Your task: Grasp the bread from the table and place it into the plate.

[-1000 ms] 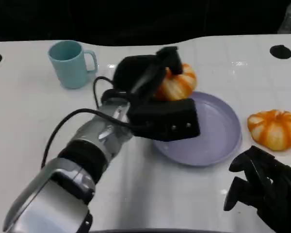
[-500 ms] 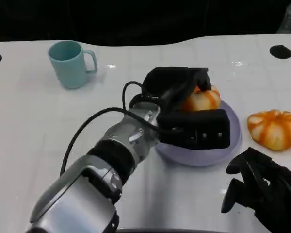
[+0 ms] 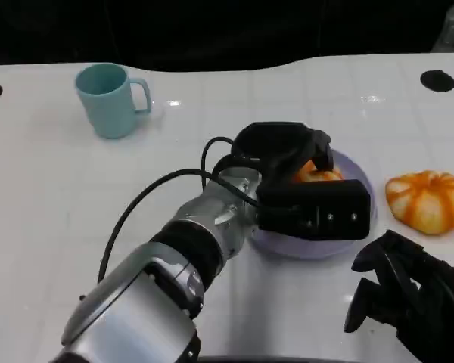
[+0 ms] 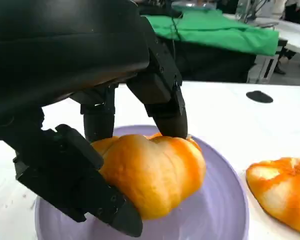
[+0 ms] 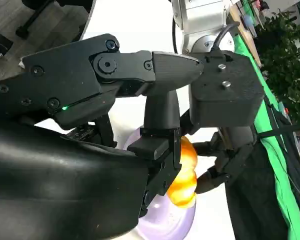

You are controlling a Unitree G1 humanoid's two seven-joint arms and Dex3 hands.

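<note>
**Bread held over the plate by the left hand**

The left hand (image 3: 287,155) reaches across the white counter (image 3: 53,189) and is closed around the bread (image 4: 152,172), an orange and cream coloured roll. In the left wrist view, black fingers (image 4: 160,95) press on the far side of the bread and another finger lies along its near side, so the roll is clamped between them. The bread is over the inside of the lilac plate (image 4: 220,210); I cannot tell if its underside already touches the plate surface. In the head view only a small part of the bread (image 3: 318,170) is visible behind the hand, and the rim of the plate (image 3: 359,170) shows to the side of it.

The right hand (image 3: 408,295) is low at the near edge of the counter, well apart from the plate. Its fingers are curled in and it holds nothing.

A second bread roll (image 3: 427,200) lies on the counter just beside the plate, on the robot's right. A teal mug (image 3: 110,98) stands upright at the far left of the counter, well apart from the plate.
</note>
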